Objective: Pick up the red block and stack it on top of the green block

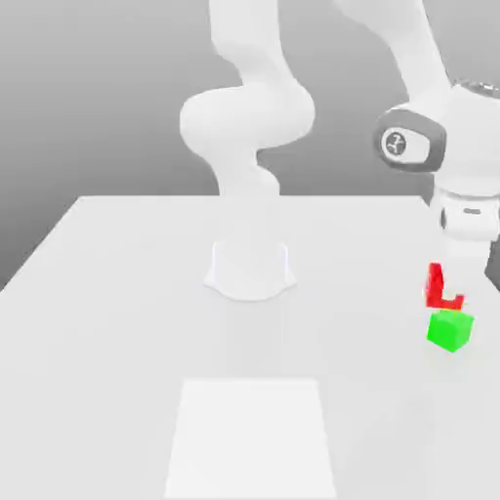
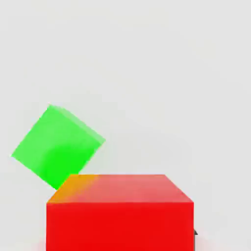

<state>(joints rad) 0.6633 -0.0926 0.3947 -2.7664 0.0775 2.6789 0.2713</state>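
red block [image 1: 441, 288] sits clamped in the hand [image 1: 445, 290], lifted off the white bench [image 1: 117, 322], hanging just above the green block [image 1: 450, 329], not quite centred over it.

The red block [image 1: 442, 290] is partly hidden behind the pale gripper [image 1: 451, 278]; in the hand view its lower part is cut off.

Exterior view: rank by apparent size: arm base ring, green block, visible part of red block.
1. Arm base ring, clearly largest.
2. Green block.
3. Red block, partly hidden by the tool, so its visible part looks smaller; true size likely similar to green.
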